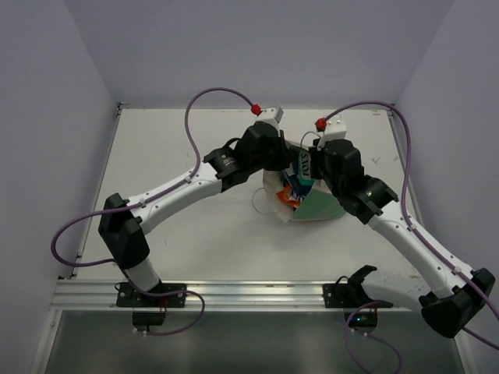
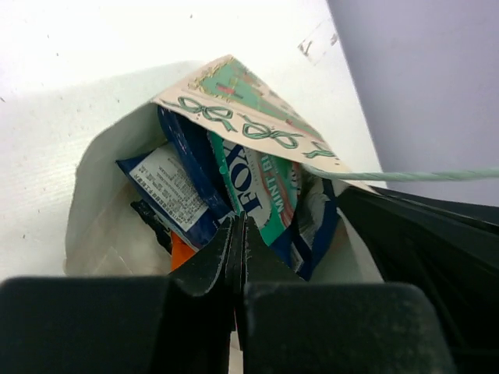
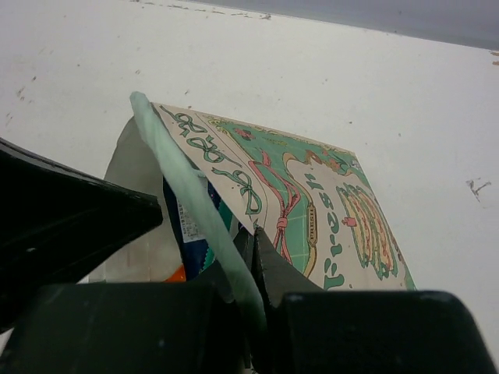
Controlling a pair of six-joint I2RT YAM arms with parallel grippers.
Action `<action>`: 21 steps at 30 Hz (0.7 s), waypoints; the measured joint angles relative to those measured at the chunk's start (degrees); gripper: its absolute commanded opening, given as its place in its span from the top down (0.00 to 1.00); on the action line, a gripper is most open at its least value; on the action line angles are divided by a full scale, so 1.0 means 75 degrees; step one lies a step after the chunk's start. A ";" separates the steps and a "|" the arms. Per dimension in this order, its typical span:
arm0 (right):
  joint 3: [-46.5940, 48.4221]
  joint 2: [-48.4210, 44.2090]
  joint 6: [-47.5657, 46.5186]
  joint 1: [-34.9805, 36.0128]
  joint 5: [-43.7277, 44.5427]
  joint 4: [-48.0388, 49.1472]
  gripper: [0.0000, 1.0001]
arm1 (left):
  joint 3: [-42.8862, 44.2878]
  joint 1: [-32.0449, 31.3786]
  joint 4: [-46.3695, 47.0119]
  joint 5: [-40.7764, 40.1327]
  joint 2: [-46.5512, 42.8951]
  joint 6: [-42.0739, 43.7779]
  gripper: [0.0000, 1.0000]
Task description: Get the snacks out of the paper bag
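Note:
The pale mint paper bag (image 1: pixel 316 209) lies mid-table with its mouth towards the arms. Its printed panel shows in the left wrist view (image 2: pixel 257 109) and the right wrist view (image 3: pixel 327 202). Snacks (image 1: pixel 295 187) sit inside it: a teal-white packet (image 2: pixel 261 183), a dark blue packet (image 2: pixel 175 191) and an orange corner (image 2: pixel 181 251). My left gripper (image 1: pixel 283 170) (image 2: pixel 236 224) is shut at the bag's mouth, just over the packets, with nothing seen between its jaws. My right gripper (image 1: pixel 321 178) (image 3: pixel 253 238) is shut on the bag's upper rim beside the mint handle (image 3: pixel 187 187), holding the mouth up.
Pale walls close in the table at the left, back and right. An aluminium rail (image 1: pixel 249 294) runs along the near edge by the arm bases. Purple cables (image 1: pixel 207 97) arch over both arms. The two wrists are close together over the bag.

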 measured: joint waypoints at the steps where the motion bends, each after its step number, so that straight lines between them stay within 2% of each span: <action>1: 0.0000 -0.0015 -0.0006 0.0000 0.0015 0.0000 1.00 | 0.0000 0.0006 0.0006 0.0006 -0.0128 0.0041 1.00; 5: -0.0003 -0.0038 -0.0047 0.0000 0.0041 -0.0006 1.00 | -0.0041 0.0023 0.0041 0.0035 -0.0248 0.0058 1.00; 6: -0.0003 -0.0041 -0.0047 0.0000 0.0041 -0.0006 1.00 | -0.0099 0.0023 0.0038 0.0047 -0.0248 0.0055 0.79; 12: -0.0003 -0.0044 -0.0041 0.0000 0.0041 -0.0009 1.00 | -0.0210 -0.0003 0.0035 0.0393 -0.0105 0.0038 0.62; 21: -0.0003 -0.0044 -0.0015 0.0000 0.0041 -0.0012 1.00 | 0.0385 -0.0102 -0.0003 0.0644 0.1011 -0.0082 0.65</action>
